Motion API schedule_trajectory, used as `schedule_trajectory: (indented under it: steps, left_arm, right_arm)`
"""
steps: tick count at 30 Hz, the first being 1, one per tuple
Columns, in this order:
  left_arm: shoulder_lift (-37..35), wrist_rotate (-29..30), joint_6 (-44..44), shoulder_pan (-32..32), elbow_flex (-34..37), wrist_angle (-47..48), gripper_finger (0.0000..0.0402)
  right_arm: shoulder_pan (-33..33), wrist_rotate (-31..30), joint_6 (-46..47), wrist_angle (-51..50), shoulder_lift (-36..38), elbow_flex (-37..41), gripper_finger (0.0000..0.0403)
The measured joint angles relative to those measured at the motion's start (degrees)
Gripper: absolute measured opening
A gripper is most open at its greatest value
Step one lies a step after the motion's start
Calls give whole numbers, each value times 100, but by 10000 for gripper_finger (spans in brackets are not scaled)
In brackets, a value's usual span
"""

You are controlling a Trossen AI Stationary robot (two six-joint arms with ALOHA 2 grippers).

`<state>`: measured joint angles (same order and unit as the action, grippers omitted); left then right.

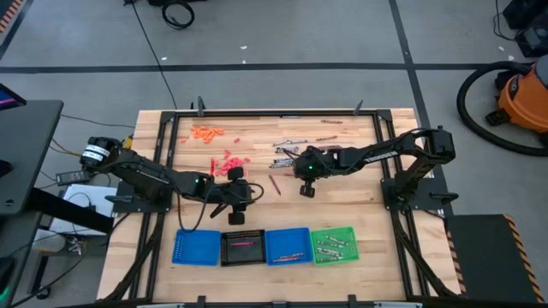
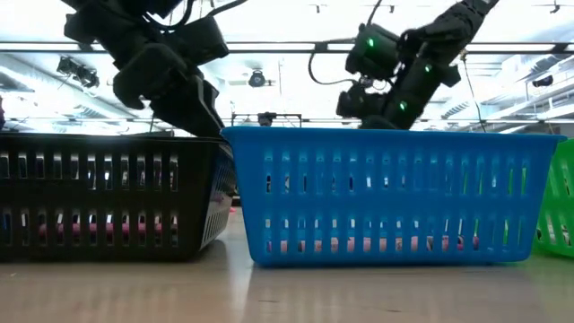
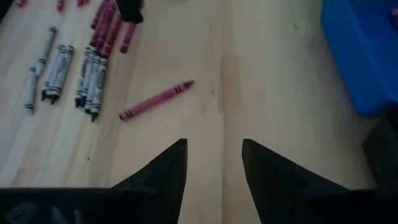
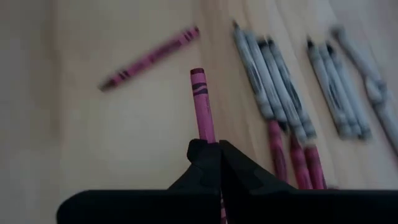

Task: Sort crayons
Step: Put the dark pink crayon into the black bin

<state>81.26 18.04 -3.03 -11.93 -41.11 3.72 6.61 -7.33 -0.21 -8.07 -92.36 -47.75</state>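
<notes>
My right gripper (image 4: 211, 149) pinches a magenta crayon (image 4: 201, 102) above the wooden tabletop (image 4: 124, 137).
It juts lengthwise out past my fingertips — a second magenta crayon (image 4: 151, 57) lies slantwise nearby, grey crayons (image 4: 273, 81) in a row beside; my left gripper (image 3: 213, 165) hangs unclenched, empty, near the trays (image 1: 265, 245).

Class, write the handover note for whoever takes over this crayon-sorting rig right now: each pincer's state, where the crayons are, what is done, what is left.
Right pincer: shut on a magenta crayon, above the table's middle.
Left pincer: open, empty, just behind the black tray.
Loose on the table: a lone magenta crayon, the grey crayons, the orange and red heaps at the back.
Done: some crayons lie in the black tray, the second blue tray and the green tray.
Left: drop the held crayon, sort the rest.
</notes>
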Motion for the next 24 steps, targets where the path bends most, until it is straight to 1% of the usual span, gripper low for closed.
schedule_trajectory:
  steps: [4,9,17,24]
  left_arm:
    - [17,-26,121,92,-2,-66,165]
    - [17,-35,129,127,-2,-306,165]
    - [17,61,118,127,-2,-683,165]
    - [17,170,116,127,-2,-1069,165]
  right_arm:
    - [-290,2,0,83,1,-295,5]
    - [-610,15,0,454,11,-545,6]
    - [-958,15,15,720,11,-703,8]
    - [-1120,13,51,963,14,-738,9]
